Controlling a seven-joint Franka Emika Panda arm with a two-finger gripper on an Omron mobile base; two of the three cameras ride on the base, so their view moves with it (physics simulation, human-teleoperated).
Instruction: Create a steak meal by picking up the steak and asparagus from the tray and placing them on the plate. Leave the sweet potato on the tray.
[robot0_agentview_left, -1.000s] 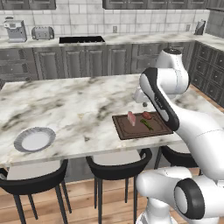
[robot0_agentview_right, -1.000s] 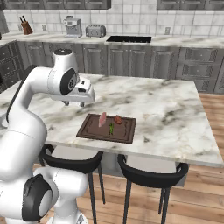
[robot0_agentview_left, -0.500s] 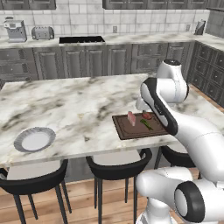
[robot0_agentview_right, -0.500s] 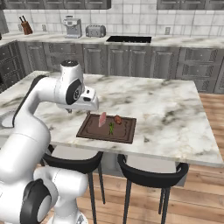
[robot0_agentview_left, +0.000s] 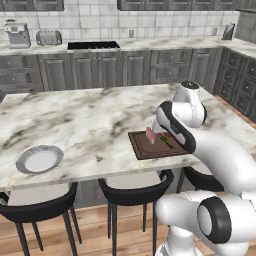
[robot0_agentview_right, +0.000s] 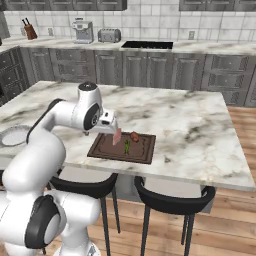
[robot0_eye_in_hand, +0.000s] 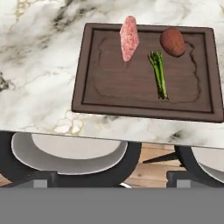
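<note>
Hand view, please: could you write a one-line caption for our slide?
Looking down on the tray at the counter's edge: steak, asparagus and sweet potato all on it.

Over the last second the arm has dropped and folded in towards the tray (robot0_agentview_right: 120, 148); its head joint, which stood high above the worktop (robot0_agentview_right: 190, 125), now sits lower; the tool (robot0_agentview_right: 111, 128) has come down close to the steak (robot0_agentview_right: 116, 136), its fingers hidden behind the hand.
</note>
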